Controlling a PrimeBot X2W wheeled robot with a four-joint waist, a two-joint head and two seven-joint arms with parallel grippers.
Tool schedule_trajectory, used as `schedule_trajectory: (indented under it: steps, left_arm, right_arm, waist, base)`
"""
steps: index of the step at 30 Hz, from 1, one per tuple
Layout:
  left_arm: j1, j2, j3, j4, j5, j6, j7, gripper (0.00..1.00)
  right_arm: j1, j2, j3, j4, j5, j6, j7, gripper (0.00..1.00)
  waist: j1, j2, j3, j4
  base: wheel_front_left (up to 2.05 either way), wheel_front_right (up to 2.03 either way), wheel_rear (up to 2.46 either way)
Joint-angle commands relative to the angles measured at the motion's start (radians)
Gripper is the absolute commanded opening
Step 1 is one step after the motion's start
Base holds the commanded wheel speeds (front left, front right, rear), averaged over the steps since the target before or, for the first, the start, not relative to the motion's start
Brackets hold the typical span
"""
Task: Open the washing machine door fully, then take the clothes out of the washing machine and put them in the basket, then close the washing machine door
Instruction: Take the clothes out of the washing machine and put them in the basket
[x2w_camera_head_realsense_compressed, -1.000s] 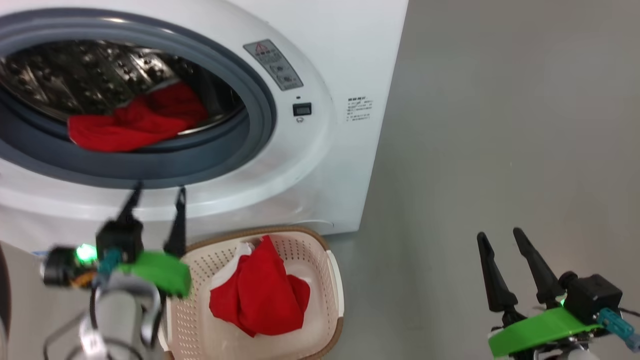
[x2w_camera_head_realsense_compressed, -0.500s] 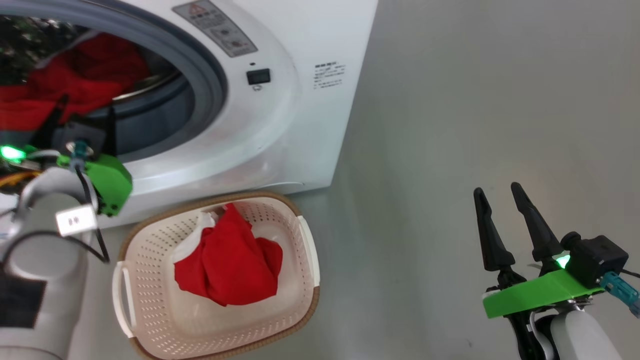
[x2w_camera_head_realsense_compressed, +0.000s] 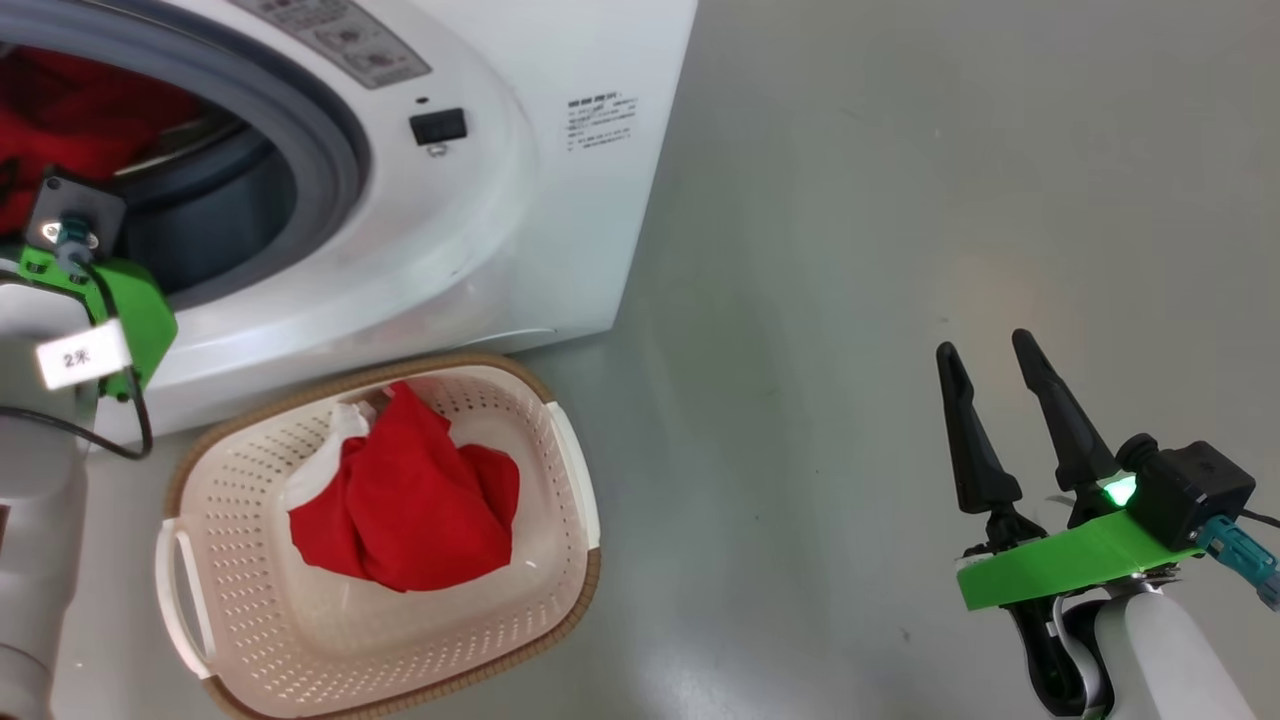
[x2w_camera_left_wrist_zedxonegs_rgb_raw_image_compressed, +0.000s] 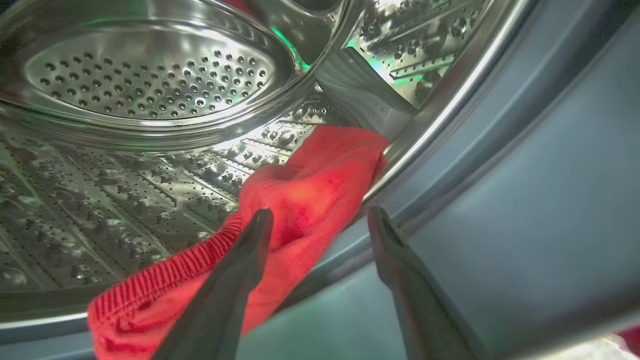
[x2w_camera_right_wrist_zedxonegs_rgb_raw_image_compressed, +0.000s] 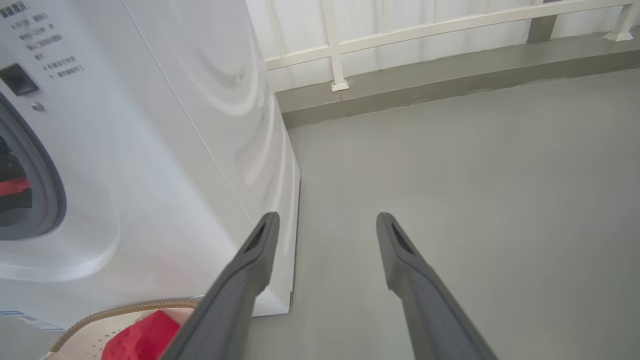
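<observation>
1. L pincer (x2w_camera_left_wrist_zedxonegs_rgb_raw_image_compressed: 320, 212) – jaws wide, empty, inside drum (x2w_camera_left_wrist_zedxonegs_rgb_raw_image_compressed: 150, 80).
2. Red clothes (x2w_camera_left_wrist_zedxonegs_rgb_raw_image_compressed: 310, 185) just ahead, touching its left finger – long axis along drum lip.
3. R pincer (x2w_camera_head_realsense_compressed: 984, 345) wide, empty, well apart; basket (x2w_camera_head_realsense_compressed: 250, 600) below opening.

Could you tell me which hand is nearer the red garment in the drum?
Left. The left hand is in the drum, open at the red garment; the right hand hangs over the floor, far off.

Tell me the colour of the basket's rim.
The rim is brown with a woven look, round the cream-white basket. Best seen in the head view.
</observation>
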Motion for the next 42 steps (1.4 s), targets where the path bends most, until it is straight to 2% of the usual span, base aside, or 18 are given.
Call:
schedule_trajectory:
  steps: [1,14,15,16,18,19,20,27,34,42]
  left_arm:
    - [-0.027,0.062,0.008,-0.008,0.01,0.011,0.007,1.0]
    - [-0.048,0.09,-0.009,0.006,-0.003,0.039,0.033,1.0]
    - [-0.049,0.09,-0.01,0.006,-0.005,0.041,0.033,0.82]
    - [-0.051,0.089,-0.01,0.006,-0.008,0.043,0.032,0.49]
    - [-0.051,0.089,-0.012,0.007,-0.012,0.046,0.03,0.23]
    - [-0.052,0.09,-0.011,0.007,-0.016,0.048,0.029,0.03]
    - [-0.052,0.09,-0.012,0.008,-0.019,0.049,0.027,0.0]
    - [-0.048,0.084,-0.011,0.009,-0.044,0.047,0.001,0.0]
    - [0.012,0.011,0.097,-0.03,-0.197,0.031,-0.065,0.0]
    - [0.187,-0.067,0.238,-0.343,-0.361,0.005,-0.068,0.0]
  right_arm:
    - [-0.009,0.0,0.027,-0.024,0.011,0.006,-0.006,1.0]
    - [-0.017,0.0,0.029,-0.025,0.01,0.006,-0.006,1.0]
    - [-0.018,0.0,0.029,-0.025,0.01,0.006,-0.006,1.0]
    - [-0.018,0.0,0.03,-0.024,0.01,0.006,-0.006,1.0]
    - [-0.02,0.0,0.032,-0.023,0.01,0.006,-0.006,1.0]
    - [-0.02,0.0,0.032,-0.023,0.01,0.006,-0.006,1.0]
    - [-0.021,0.0,0.033,-0.023,0.01,0.006,-0.006,1.0]
    - [-0.013,0.0,0.027,-0.023,0.008,0.006,-0.006,1.0]
    - [0.014,0.0,0.018,-0.012,-0.003,0.006,-0.006,1.0]
    - [0.042,0.0,0.006,-0.005,-0.022,0.006,-0.006,1.0]
  waist:
    - [0.0,0.0,0.012,-0.007]
    - [0.0,0.0,0.027,-0.01]
    - [0.0,0.0,0.028,-0.01]
    - [0.0,0.0,0.028,-0.009]
    - [0.0,0.0,0.027,-0.009]
    - [0.0,0.0,0.026,-0.009]
    - [0.0,0.0,0.025,-0.009]
    - [0.0,0.0,0.015,-0.003]
    - [0.0,0.0,-0.049,0.036]
    - [0.0,0.0,-0.106,0.077]
  base:
    - [0.0,0.0,0.0]
    - [0.0,0.0,0.0]
    - [0.0,0.0,0.0]
    - [0.0,0.0,0.0]
    - [0.0,0.0,0.0]
    - [0.0,0.0,0.0]
    - [0.0,0.0,0.0]
    - [0.0,0.0,0.0]
    - [0.0,0.0,0.0]
    - [0.0,0.0,0.0]
